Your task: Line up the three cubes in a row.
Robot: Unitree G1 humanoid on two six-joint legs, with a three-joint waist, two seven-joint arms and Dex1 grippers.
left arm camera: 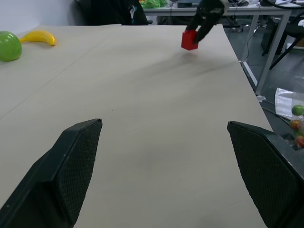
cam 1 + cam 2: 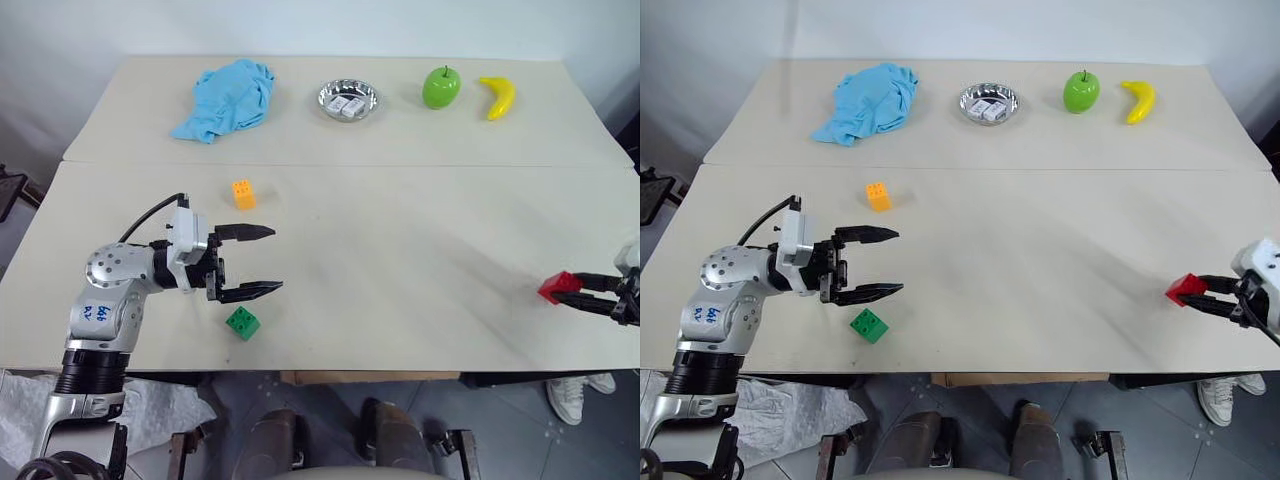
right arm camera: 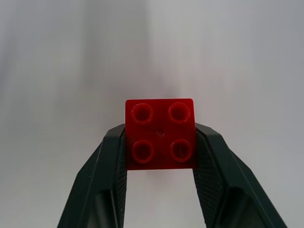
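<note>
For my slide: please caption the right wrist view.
Right gripper shut on the red cube, studs facing the camera.

Orange cube, green cube, red cube — blue cloth

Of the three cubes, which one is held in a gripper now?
The red cube: the right gripper is shut on its sides. The orange cube and green cube lie free on the table.
</note>
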